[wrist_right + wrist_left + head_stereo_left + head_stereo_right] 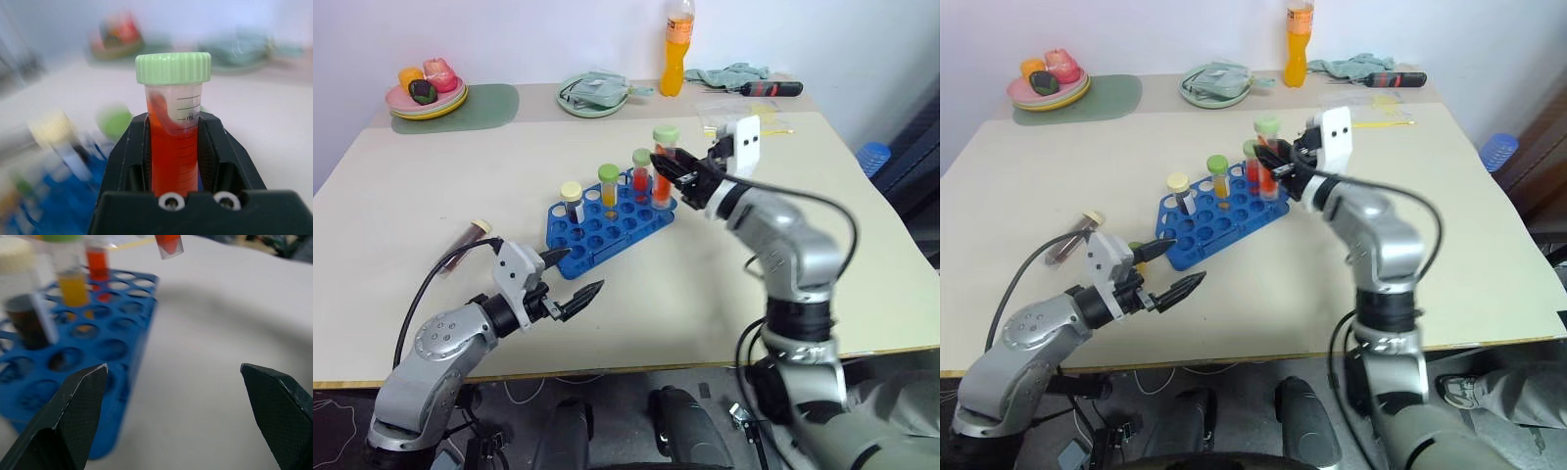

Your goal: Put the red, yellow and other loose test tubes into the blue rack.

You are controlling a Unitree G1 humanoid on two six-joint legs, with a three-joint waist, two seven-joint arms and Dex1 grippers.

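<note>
R gripper (677, 174), centre frame in the head views, is pinched on a red-orange tube w/ green cap (173, 142). I see the tube upright, just over the far-right corner of the blue rack (607, 227).

Rack sits mid-table, slightly left of centre. It holds three tubes standing: dark tube w/ cream cap (572, 201) at its left end, yellow-orange tube w/ green cap (609, 188) in the middle, another red tube w/ green cap (641, 174) at right.

L gripper (576, 279), lower left of frame, fingers spread wide, nothing between them, just in front of the rack's near edge.

One more cream-capped dark tube (468, 237) lies flat on table (411, 196), left of rack.
</note>
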